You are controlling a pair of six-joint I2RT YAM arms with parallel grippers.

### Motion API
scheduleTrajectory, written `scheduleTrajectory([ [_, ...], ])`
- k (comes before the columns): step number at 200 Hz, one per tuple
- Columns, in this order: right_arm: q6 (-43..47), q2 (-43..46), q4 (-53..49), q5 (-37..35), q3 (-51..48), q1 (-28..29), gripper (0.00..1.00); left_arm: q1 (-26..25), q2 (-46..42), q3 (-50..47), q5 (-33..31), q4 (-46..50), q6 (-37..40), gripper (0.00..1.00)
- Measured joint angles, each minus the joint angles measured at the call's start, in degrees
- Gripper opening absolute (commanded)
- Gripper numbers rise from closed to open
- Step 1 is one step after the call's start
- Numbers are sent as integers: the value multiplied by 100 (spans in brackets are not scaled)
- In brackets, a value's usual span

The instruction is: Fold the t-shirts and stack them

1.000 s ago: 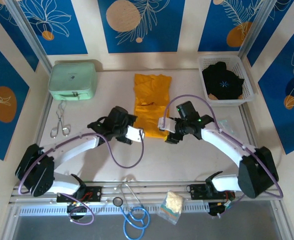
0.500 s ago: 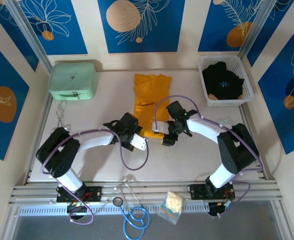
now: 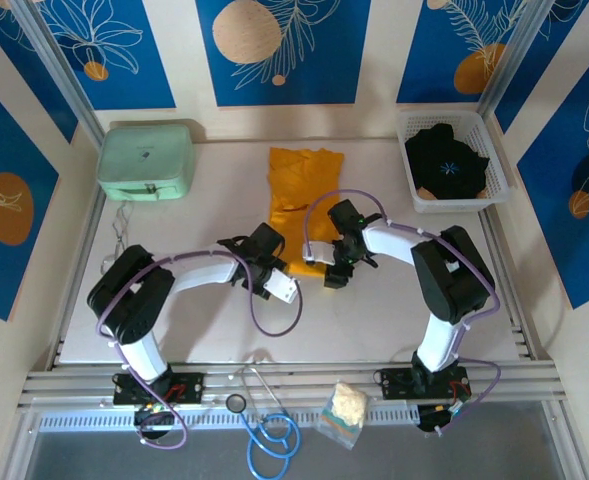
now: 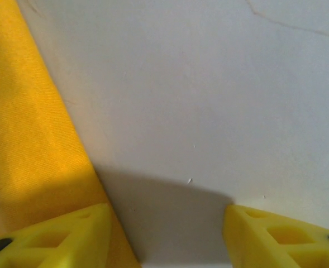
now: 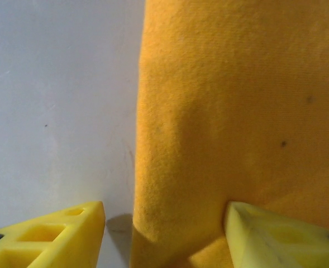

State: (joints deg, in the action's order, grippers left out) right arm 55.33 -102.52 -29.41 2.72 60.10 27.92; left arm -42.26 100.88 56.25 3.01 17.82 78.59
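Note:
The orange-yellow t-shirt (image 3: 299,200) lies as a long strip in the middle of the table. Its near end sits between my two grippers. My left gripper (image 3: 280,268) is low at the near left corner and open: one fingertip (image 4: 52,237) rests over the cloth edge (image 4: 30,139), with bare table between the jaws (image 4: 167,237). My right gripper (image 3: 327,264) is open at the near right corner and straddles the shirt's edge (image 5: 209,139), the cloth bunching between its fingers (image 5: 164,234). The black t-shirt (image 3: 444,158) with a light-blue starburst lies crumpled in the basket.
The white basket (image 3: 454,203) stands at the back right, a mint-green case (image 3: 146,160) at the back left with metal scissors (image 3: 119,245) in front of it. A stethoscope (image 3: 270,432) and a pale-yellow packet (image 3: 346,408) lie on the near rail.
Both arms have reached in and dropped to the near end of the orange-yellow shirt. The left jaws have narrowed, the right ones slightly.

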Motion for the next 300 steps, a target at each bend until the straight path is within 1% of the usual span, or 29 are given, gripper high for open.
scheduleTrajectory([
  [17, 17, -72, -2, -15, 68, -20, 58, 15, 144, 225, 22, 273, 7, 53],
  [45, 46, -199, -2, -15, 232, -20, 54, 63, 490, 763, 101, 955, 63, 46],
  [64, 68, -264, -9, -15, 310, -20, 54, 96, 730, 1145, 151, 1399, 109, 41],
  [82, 87, -271, -22, -15, 323, -20, 54, 118, 914, 1467, 146, 1622, 103, 41],
  [93, 92, -271, -22, -15, 323, -22, 53, 125, 907, 1519, 149, 1700, 90, 48],
  [110, 118, -271, -22, -15, 323, -31, 53, 127, 791, 1471, 127, 1558, -4, 57],
  [123, 129, -271, -22, -15, 323, -31, 53, 127, 669, 1320, 94, 1362, -24, 61],
  [132, 131, -271, -22, -15, 323, -31, 53, 127, 590, 1224, 52, 1198, -20, 61],
  [153, 59, -271, 4, -22, 323, -31, 52, 223, 579, 1163, -358, 437, 133, 61],
  [188, 59, -282, 37, -39, 354, -98, 52, 365, 715, 1202, -688, -9, 284, 61],
  [225, 59, -282, 39, -81, 356, -109, 51, 439, 708, 1248, -737, 22, 345, 63],
  [273, 149, -282, -4, -72, 356, -105, 50, 553, 131, 1180, -778, 33, 310, 63],
  [300, 168, -282, -13, -55, 354, -105, 50, 573, 87, 1176, -750, 2, 267, 63],
])
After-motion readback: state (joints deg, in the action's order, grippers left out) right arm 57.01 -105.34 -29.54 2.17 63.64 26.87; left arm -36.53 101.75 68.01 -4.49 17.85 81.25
